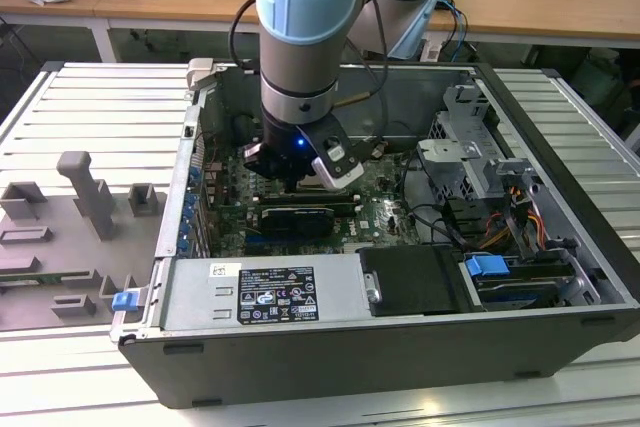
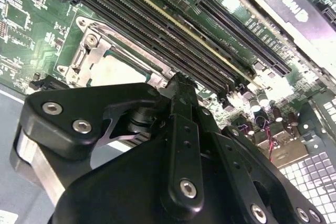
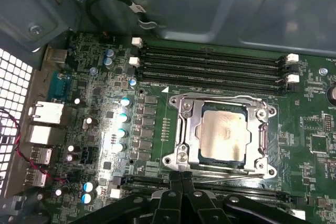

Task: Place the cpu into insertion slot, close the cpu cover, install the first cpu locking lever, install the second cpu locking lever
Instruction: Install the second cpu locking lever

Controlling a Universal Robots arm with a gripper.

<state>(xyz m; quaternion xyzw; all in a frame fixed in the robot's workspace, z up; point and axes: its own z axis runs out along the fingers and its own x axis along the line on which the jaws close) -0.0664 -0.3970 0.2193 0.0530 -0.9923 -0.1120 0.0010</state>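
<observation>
Looking down through the first wrist view, I see the cpu [image 3: 224, 132] already lying flat in the insertion slot [image 3: 195, 129], with the cpu cover [image 3: 260, 129] folded down around it so the chip's silvery top shows through the window. A thin locking lever [image 3: 223, 174] runs along the socket edge nearest my jaws, and the gripper [image 3: 182, 178] sits right against that edge with its fingertips drawn together to a narrow point, nothing pinched between them as far as I can judge. In the second wrist view the same closed tips [image 2: 181, 85] stand just beside the socket frame and the long black memory slots [image 2: 157, 30].

In the exterior view the arm reaches deep into the open computer case [image 1: 560, 127] on the worktop [image 1: 90, 107], so my clearance is tight.

My worries from here: the lever is a springy wire, and if the tips push it off centre it could slip past them and snap upward, or skate sideways onto the memory slots. Pressing at a tilt could make the tips scrape the green motherboard [image 3: 310, 108] or the small capacitors [image 3: 124, 116] near the socket. I also cannot tell whether the cover is fully seated; forcing a lever over a raised cover could load the chip unevenly and bend pins beneath it.
</observation>
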